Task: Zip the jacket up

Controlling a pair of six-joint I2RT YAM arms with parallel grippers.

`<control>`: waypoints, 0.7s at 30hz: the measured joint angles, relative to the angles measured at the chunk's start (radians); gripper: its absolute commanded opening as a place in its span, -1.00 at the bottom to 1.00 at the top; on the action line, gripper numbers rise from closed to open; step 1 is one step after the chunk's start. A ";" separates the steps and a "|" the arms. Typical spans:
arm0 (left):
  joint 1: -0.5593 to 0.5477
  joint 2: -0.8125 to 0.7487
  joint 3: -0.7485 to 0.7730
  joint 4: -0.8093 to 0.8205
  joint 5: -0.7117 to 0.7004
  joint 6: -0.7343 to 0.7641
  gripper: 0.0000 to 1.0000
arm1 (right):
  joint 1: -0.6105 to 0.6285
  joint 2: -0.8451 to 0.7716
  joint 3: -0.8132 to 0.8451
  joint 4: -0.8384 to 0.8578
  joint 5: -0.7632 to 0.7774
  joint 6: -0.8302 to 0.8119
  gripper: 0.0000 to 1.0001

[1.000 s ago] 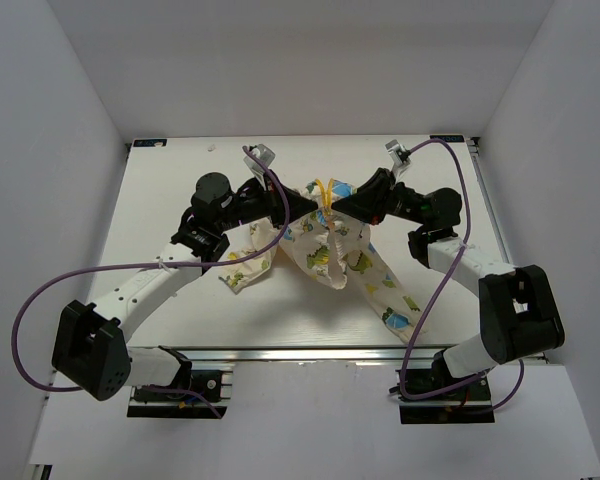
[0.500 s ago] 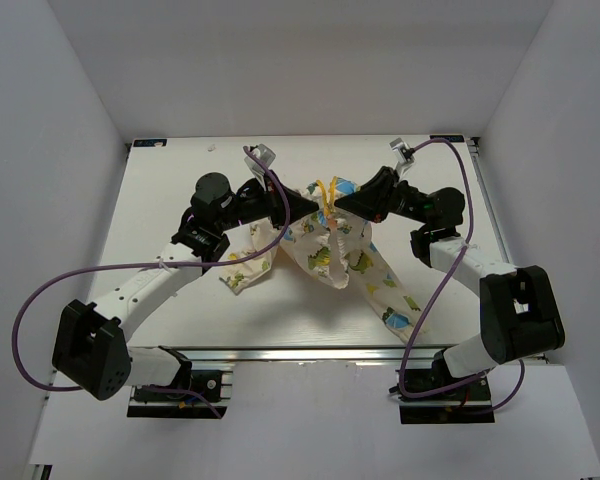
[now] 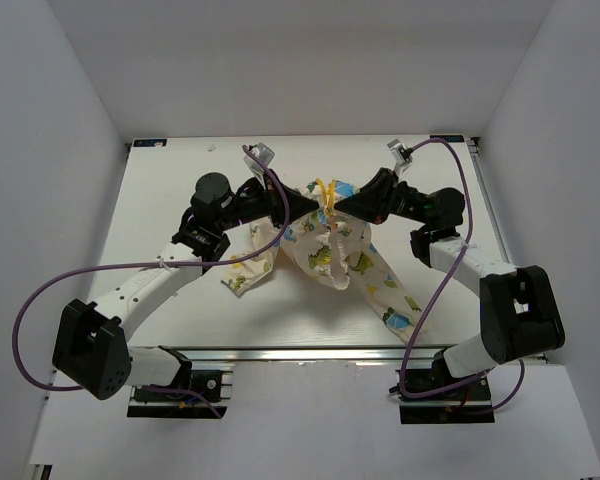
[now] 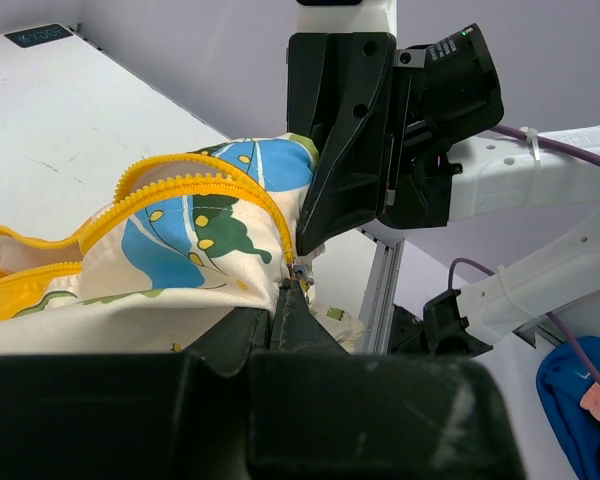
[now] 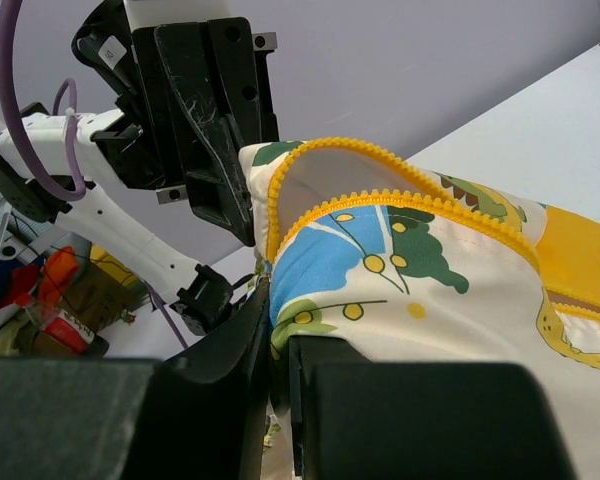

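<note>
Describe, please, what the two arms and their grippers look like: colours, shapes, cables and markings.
The left arm and right arm share one build: white tubular links between blocky black joints. The left gripper and right gripper are black, tapering to wedge-shaped fingers. A purple cable loops along each arm, fastened with white ties.

Cream jacket [image 3: 330,255], blue-green prints, yellow zipper [image 5: 380,197]

No legible text, dark table tag [image 4: 42,35] perhaps printed, unreadable
</note>
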 measured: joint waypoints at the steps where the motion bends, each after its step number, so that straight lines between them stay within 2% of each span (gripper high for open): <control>1: 0.000 0.001 0.000 0.000 0.000 0.000 -1.00 | 0.000 0.000 0.000 0.001 -0.001 0.003 -1.00; 21: 0.000 0.015 -0.018 0.040 0.041 -0.033 -1.00 | 0.000 0.000 0.024 0.008 0.019 0.022 -1.00</control>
